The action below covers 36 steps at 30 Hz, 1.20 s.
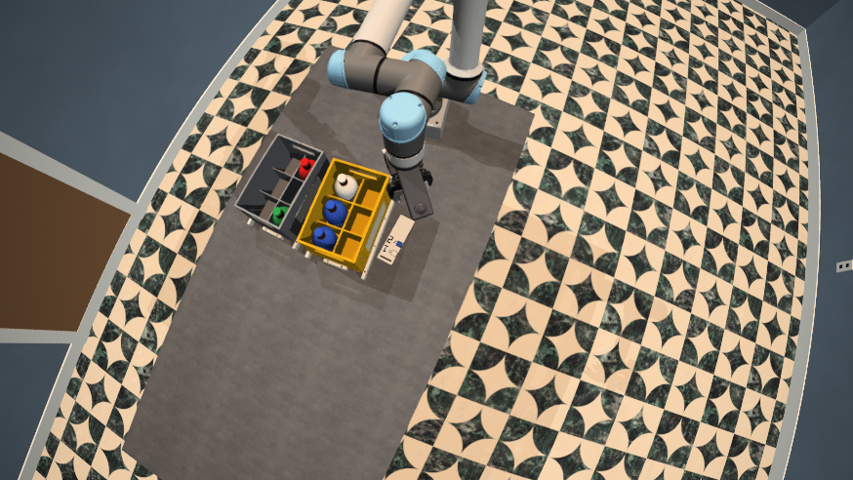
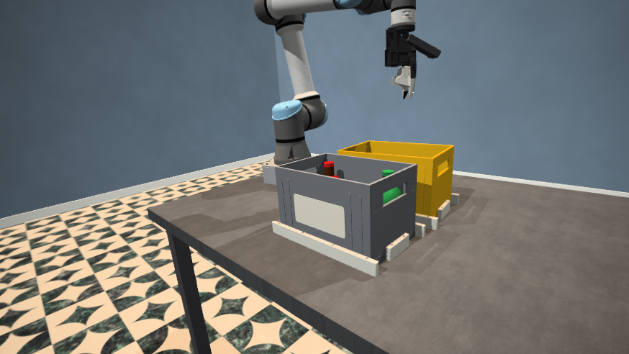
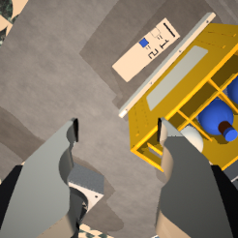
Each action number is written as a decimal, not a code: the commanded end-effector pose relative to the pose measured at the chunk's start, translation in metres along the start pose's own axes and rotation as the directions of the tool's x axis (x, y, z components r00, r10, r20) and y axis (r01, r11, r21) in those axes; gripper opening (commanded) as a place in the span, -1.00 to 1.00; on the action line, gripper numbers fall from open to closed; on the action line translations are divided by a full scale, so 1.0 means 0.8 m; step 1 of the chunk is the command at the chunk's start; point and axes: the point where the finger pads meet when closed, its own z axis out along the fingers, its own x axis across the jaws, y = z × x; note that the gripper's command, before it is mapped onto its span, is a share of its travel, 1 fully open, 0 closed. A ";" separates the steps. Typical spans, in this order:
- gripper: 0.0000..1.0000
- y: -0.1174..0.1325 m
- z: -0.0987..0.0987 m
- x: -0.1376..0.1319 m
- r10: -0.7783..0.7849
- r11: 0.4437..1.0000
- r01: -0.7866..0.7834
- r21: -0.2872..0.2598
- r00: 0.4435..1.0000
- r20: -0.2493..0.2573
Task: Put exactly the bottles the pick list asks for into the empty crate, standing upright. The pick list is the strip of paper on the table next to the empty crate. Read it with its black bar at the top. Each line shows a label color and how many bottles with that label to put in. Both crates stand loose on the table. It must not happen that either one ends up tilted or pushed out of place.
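End effector (image 2: 406, 90) high above yellow crate (image 2: 433, 165) rim; three right-hand cells free; bottles fill left column.

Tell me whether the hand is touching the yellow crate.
Apart. The exterior view shows the hand hanging high above the yellow crate, with blue wall visible between them.
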 end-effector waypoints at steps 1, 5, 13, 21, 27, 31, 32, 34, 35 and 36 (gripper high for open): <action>-0.24 -0.006 -0.009 -0.028 0.001 1.000 -0.001 0.000 1.000 -0.001; -0.24 -0.009 -0.014 -0.045 0.001 1.000 -0.001 0.000 1.000 -0.001; -0.24 -0.018 -0.028 -0.093 0.001 1.000 -0.001 0.000 1.000 -0.001; -0.24 -0.024 -0.038 -0.128 0.001 1.000 -0.001 0.000 1.000 -0.001; -0.24 -0.031 -0.049 -0.164 0.001 1.000 -0.001 0.000 1.000 -0.001; -0.24 -0.035 -0.056 -0.187 0.001 1.000 -0.001 0.000 1.000 -0.001; -0.24 -0.036 -0.057 -0.193 0.001 1.000 -0.001 0.000 1.000 -0.001; -0.24 -0.038 -0.061 -0.205 0.001 1.000 -0.001 0.000 1.000 -0.001; -0.24 -0.038 -0.061 -0.205 0.001 1.000 -0.001 0.000 1.000 -0.001; -0.24 -0.038 -0.061 -0.205 0.001 1.000 -0.001 0.000 1.000 -0.001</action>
